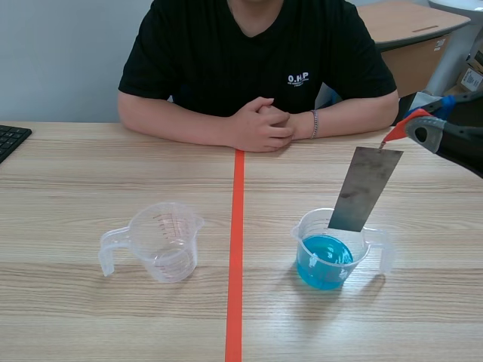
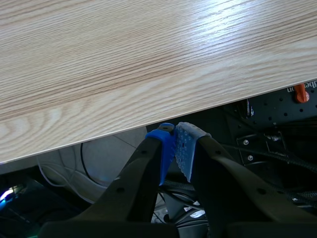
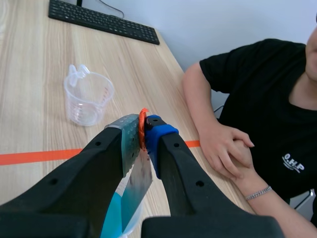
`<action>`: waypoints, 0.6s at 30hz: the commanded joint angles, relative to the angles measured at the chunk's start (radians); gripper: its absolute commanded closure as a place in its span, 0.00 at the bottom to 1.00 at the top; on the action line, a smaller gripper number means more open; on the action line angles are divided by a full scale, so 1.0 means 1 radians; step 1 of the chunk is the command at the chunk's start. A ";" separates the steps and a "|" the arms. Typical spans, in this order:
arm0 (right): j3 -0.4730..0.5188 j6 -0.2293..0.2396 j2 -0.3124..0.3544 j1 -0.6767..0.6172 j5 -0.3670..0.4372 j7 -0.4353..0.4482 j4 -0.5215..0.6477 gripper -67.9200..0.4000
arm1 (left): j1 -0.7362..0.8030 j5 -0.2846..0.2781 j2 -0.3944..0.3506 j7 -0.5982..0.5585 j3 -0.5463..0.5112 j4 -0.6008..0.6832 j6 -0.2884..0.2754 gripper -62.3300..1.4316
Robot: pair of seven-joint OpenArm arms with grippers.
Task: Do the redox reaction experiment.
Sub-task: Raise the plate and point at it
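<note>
1. Strip [image 1: 366, 188]: grey metal, flat and long. It hangs tilted right of centre, top leaning right and far. Its lower end sits inside the mouth of the cup, just over the liquid; whether it touches cannot be told. Judged: hung from its top so the lower end can go into the liquid while the gripper stays dry.
2. Clip [image 1: 400, 128]: orange-red, at the strip's top edge. It serves as the handle, so the strip's face is left free to react.
3. Right gripper [image 3: 143, 131]: comes in from the right, raised above the cup. Fingers are narrow, clamped on the clip, with the strip dangling below them.
4. Cup [image 1: 302, 230]: clear, with a handle on its right side, right of the tape and near. It stands upright under the strip.
5. Liquid [image 1: 324, 260]: blue, filling a good part of the cup. Judged: the strip must go lower for a proper dip.
6. Empty cup [image 1: 162, 241]: clear, measuring marks on its wall, handle to the left. It stands left of the tape, well apart from the other cup, and is not in use.
7. Left gripper [image 2: 174, 144]: parked just past the table's near edge. Fingers are pressed together on nothing; it is idle.
8. Table [image 1: 75, 317]: light wood.
9. Tape [image 1: 235, 249]: orange-red mark running near to far between the cups.
10. Person [image 1: 260, 124]: seated at the far side, hands clasped on the table, clear of the work.
11. Keyboard [image 1: 11, 139]: black, at the far left edge.
</note>
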 commanded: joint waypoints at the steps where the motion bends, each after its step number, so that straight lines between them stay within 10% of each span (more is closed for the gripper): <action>1: 0.036 0.001 0.016 -0.010 0.019 0.014 0.033 0.97 | 0.008 -0.002 0.003 -0.010 -0.002 0.010 0.002 0.91; 18: 0.299 0.012 0.015 -0.211 0.058 0.010 0.195 0.97 | 0.008 -0.002 0.003 -0.010 -0.002 0.010 0.002 0.91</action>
